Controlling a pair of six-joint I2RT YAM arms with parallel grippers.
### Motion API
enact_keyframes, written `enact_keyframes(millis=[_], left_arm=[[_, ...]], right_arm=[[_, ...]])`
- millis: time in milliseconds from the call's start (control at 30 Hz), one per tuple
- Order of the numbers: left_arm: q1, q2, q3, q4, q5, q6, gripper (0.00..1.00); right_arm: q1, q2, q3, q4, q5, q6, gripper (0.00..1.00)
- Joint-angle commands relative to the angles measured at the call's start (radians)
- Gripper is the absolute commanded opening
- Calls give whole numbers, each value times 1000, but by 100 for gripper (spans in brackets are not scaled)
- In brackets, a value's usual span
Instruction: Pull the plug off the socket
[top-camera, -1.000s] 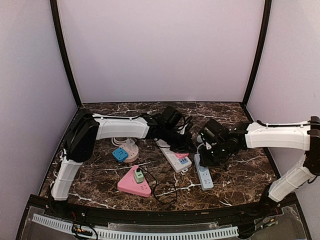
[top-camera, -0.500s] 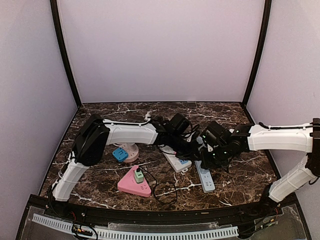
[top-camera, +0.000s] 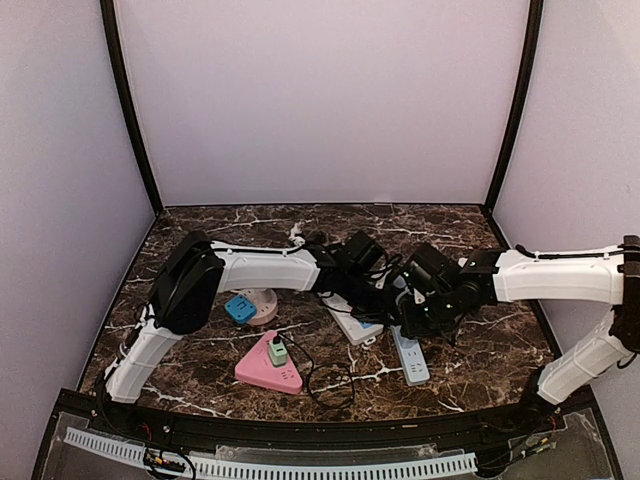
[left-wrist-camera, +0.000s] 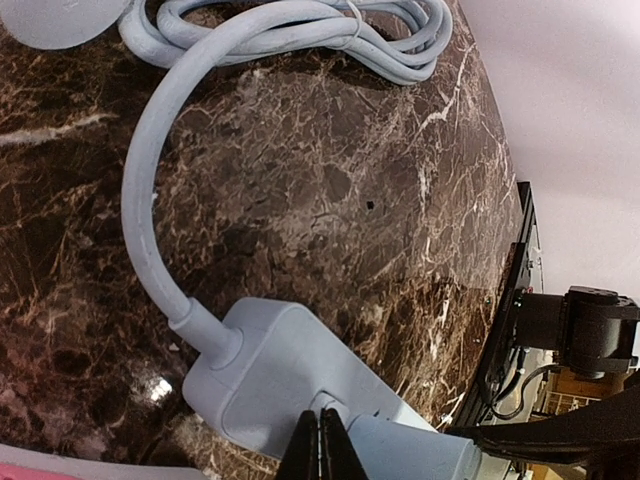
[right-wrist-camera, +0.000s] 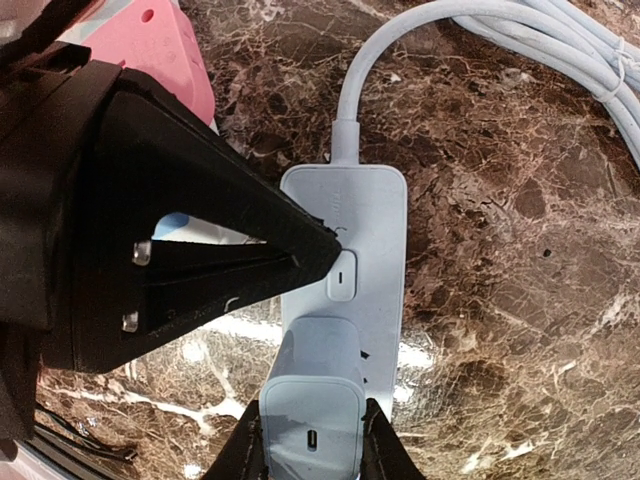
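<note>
A pale blue power strip, the socket (right-wrist-camera: 345, 215) (left-wrist-camera: 255, 365) (top-camera: 409, 357), lies flat on the marble. A pale blue cube-shaped plug (right-wrist-camera: 312, 415) (left-wrist-camera: 415, 450) stands in it, just in front of the switch button. My right gripper (right-wrist-camera: 312, 445) (top-camera: 418, 318) is shut on the plug, with one finger on each side. My left gripper (left-wrist-camera: 322, 440) (top-camera: 386, 300) is shut with nothing in it. Its black tips (right-wrist-camera: 325, 250) sit on the strip's top at the switch button, close to the plug. In the top view the two grippers hide the plug.
The strip's pale cable (left-wrist-camera: 150, 200) runs to a coiled bundle (left-wrist-camera: 290, 30). To the left lie a white strip (top-camera: 350, 322) with pink and blue plugs, a pink triangular socket (top-camera: 262, 373) with a green plug (top-camera: 277, 352), a round white socket (top-camera: 258, 305) and a black cable loop (top-camera: 330, 385).
My left arm has reached to the right and brought its shut gripper onto the pale blue strip beside the right gripper. The right gripper has stayed on the plug.
</note>
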Motion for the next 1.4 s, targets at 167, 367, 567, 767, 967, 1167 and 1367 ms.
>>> enact_keyframes(millis=[167,367,567,767,967,1167,1367], left_arm=[[-17,41,33,-127,-65,51,2],[-17,71,55,-211,-99,82,2],[-17,87,59,-255,-118,101,1],[-18,96,62,-289,-137,107,1],[-25,113,87,-321,-155,115,1],[-33,129,106,-341,-162,115,1],[-39,139,115,-360,-172,124,1]], right_arm=[[14,18,20,-43,38,27,0],[27,19,45,-58,79,20,0],[47,14,72,-57,119,-1,0],[56,-11,71,-76,153,-6,0],[56,-50,74,-69,158,-33,0],[56,-70,87,-64,149,-71,0],[54,-47,89,-66,133,-92,0]])
